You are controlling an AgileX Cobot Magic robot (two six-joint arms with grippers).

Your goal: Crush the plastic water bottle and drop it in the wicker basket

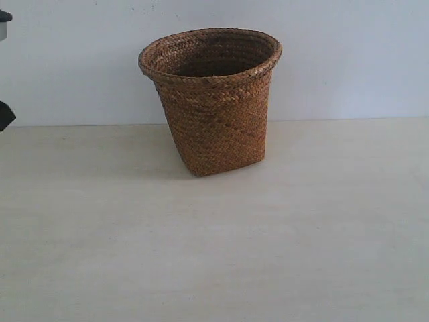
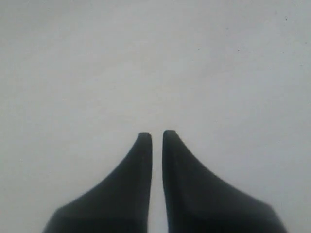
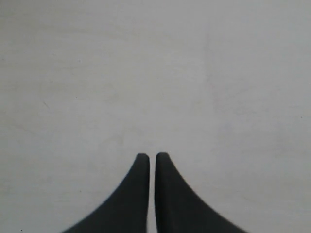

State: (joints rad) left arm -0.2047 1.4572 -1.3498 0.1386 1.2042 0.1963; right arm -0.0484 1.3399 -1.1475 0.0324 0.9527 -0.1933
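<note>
The left tool (image 2: 157,133) has its two dark fingers drawn almost together, with only a thin slit of pale surface (image 2: 155,58) showing between them and nothing gripped. It points down over bare surface. The right tool (image 3: 152,155) is in the same state: its jaws are narrowed to a hairline gap, it holds nothing, and it is aimed at plain surface. In the exterior view, two small dark pieces of hardware (image 1: 5,115) show at the left border; it cannot be told which part of the rig they are. The wicker basket (image 1: 213,107) stands upright near the far edge of the surface, about midway along it, in front of a white wall (image 1: 348,60). Its flared rim is open and its inside is in shadow.
</note>
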